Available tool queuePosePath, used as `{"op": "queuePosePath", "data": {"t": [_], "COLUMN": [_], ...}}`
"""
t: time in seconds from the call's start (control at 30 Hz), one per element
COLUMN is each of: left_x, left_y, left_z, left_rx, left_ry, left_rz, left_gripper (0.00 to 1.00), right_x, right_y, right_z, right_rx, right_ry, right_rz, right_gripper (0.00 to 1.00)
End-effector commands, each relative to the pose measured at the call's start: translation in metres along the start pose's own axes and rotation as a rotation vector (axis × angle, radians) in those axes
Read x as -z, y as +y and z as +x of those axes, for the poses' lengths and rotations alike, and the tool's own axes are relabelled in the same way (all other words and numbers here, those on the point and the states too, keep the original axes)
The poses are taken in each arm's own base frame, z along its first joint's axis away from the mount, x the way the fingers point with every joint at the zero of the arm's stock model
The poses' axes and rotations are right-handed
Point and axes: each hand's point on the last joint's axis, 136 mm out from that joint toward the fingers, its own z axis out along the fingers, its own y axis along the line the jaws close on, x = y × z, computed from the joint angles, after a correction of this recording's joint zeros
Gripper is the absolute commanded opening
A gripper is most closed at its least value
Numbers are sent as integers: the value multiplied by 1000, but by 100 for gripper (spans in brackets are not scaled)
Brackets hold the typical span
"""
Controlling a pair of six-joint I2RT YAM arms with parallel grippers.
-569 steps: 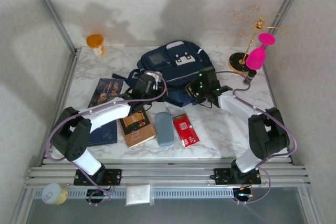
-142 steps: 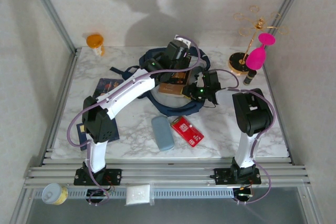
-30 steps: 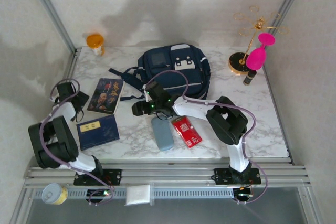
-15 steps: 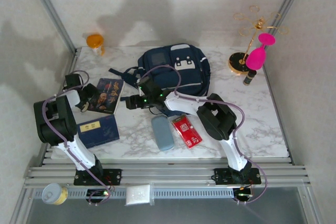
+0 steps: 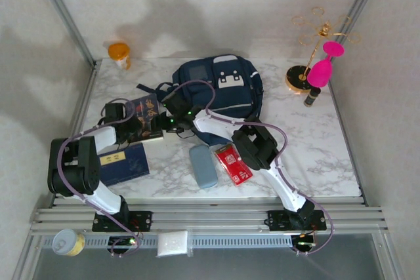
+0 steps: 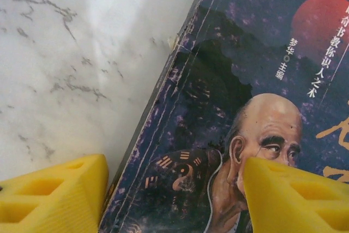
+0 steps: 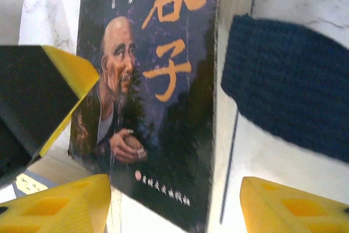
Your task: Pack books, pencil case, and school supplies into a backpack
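Note:
The dark navy picture book (image 5: 146,115) lies on the marble left of the navy backpack (image 5: 220,86). My left gripper (image 5: 128,121) is at its left edge, open, one yellow finger (image 6: 52,197) over the marble and the other over the cover (image 6: 234,107). At the book's right edge (image 7: 163,80) my right gripper (image 5: 165,121) stands open, its fingers straddling that edge. A blue book with a yellow label (image 5: 122,162) lies near the front left. The grey-blue pencil case (image 5: 204,166) and the red packet of school supplies (image 5: 234,164) lie in front of the backpack.
A dark backpack strap (image 7: 289,107) lies right beside the navy book. An orange bottle (image 5: 119,52) stands at the back left. A gold stand (image 5: 314,47) with a pink piece (image 5: 321,70) and a small dark bottle (image 5: 308,96) stand at the back right.
My left gripper has swung right from the table's left edge onto the navy book. My right gripper has moved left to the book's right side. Both jaws have narrowed.

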Motion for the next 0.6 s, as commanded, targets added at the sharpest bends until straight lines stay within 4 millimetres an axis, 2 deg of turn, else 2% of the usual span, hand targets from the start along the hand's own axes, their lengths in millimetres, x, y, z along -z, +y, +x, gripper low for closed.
{"op": "queuePosePath", "data": {"t": [0.0,0.2,0.27,0.43,0.57], "left_x": [4,4,4,4,3], "left_y": [18,13,17,20,26], "left_z": [32,40,39,39,41], "left_rx": [25,17,7,8,12], "left_ry": [105,123,120,115,108], "left_rz": [-73,-25,-46,-55,-75], "left_gripper": [62,58,58,57,56], "right_x": [-14,-26,-29,-24,-7], "right_y": [-4,-10,-12,10,24], "right_z": [1,-8,-9,-5,-14], "right_rx": [-29,-17,-3,41,82], "right_ry": [40,29,29,54,17], "right_rz": [17,45,56,-18,-15], "right_gripper": [62,58,59,57,56]}}
